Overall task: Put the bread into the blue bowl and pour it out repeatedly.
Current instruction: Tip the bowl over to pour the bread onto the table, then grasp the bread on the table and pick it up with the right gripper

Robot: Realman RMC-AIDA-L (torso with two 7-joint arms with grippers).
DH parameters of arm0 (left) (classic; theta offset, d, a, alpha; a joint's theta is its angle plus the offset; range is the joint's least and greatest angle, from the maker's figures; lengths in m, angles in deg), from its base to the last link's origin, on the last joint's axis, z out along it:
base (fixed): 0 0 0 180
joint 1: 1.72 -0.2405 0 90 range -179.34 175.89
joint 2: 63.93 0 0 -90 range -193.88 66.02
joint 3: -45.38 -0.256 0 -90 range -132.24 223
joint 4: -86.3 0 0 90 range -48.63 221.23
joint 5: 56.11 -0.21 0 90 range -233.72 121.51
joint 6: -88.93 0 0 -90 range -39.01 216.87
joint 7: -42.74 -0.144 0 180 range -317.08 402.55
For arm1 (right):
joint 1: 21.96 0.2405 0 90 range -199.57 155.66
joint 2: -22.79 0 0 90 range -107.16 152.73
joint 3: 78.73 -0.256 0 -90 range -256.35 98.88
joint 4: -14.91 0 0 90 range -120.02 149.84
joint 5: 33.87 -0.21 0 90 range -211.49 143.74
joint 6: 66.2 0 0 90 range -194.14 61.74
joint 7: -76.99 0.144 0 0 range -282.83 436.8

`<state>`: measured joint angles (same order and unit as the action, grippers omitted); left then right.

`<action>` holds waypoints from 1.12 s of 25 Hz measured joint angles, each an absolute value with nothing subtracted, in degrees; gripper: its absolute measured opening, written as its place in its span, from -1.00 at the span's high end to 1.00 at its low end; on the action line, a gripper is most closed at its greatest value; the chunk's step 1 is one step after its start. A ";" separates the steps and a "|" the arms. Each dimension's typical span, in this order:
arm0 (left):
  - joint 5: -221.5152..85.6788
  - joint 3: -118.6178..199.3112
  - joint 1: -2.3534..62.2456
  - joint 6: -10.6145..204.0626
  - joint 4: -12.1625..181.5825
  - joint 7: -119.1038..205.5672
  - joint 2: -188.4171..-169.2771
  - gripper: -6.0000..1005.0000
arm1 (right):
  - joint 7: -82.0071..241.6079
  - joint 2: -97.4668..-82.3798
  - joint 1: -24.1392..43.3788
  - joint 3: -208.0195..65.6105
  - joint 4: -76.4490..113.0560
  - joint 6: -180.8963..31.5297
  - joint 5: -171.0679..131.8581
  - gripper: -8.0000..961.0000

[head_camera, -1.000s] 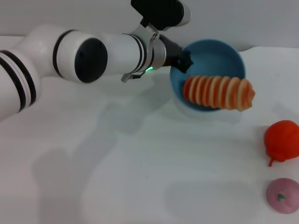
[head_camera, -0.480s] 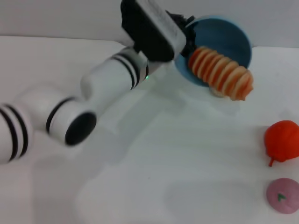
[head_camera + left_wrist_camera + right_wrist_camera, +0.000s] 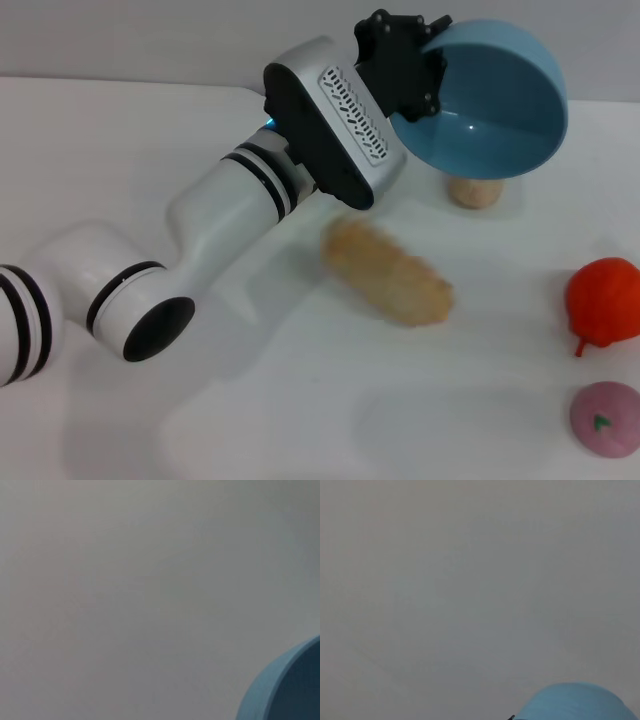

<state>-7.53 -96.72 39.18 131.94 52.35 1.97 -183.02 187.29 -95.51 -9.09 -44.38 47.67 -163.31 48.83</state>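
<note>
My left gripper (image 3: pixel 424 72) is shut on the rim of the blue bowl (image 3: pixel 495 105) and holds it high above the table's far side, tipped on its side. The bowl's opening faces me and it is empty. Part of the bowl also shows in the left wrist view (image 3: pixel 290 685) and in the right wrist view (image 3: pixel 575 702). The bread (image 3: pixel 388 272) is on the white table below and left of the bowl, pale tan side up and blurred. My right gripper is out of view.
A small round beige ball (image 3: pixel 474 190) sits on the table under the raised bowl. A red-orange toy fruit (image 3: pixel 603 300) and a pink round toy (image 3: pixel 605 420) lie at the right edge. My left arm (image 3: pixel 230 210) stretches across the table's left and middle.
My left gripper lifted and tipped the bowl further. The bread slid out of the bowl and dropped onto the table, turning pale side up.
</note>
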 joint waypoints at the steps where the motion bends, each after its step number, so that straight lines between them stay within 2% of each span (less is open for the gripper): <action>1: -7.53 -96.75 39.34 131.86 52.36 1.93 -183.02 0.99 | 187.29 -95.51 -9.11 -44.38 47.66 -163.31 48.83 0.05; 10: -5.74 -93.33 39.68 127.85 52.52 4.01 -183.02 0.99 | 186.35 -95.52 -9.05 -43.79 47.60 -163.33 48.85 0.05; 15: 0.47 -81.45 42.08 112.25 52.13 6.76 -182.86 0.99 | 182.54 -95.52 -6.54 -43.45 47.64 -163.81 52.67 0.06; 19: 1.08 -68.33 44.18 93.43 52.14 6.68 -182.24 0.99 | 180.90 -95.60 -1.53 -42.97 47.61 -163.21 60.82 0.06; 25: -1.13 -51.37 44.19 72.62 50.72 6.21 -181.37 0.99 | 181.32 -95.63 9.41 -35.13 48.86 -159.89 69.44 0.06; 28: -5.82 -40.13 43.97 62.36 50.26 6.18 -181.30 0.99 | 183.16 -95.61 11.56 -31.31 51.01 -158.01 71.23 0.06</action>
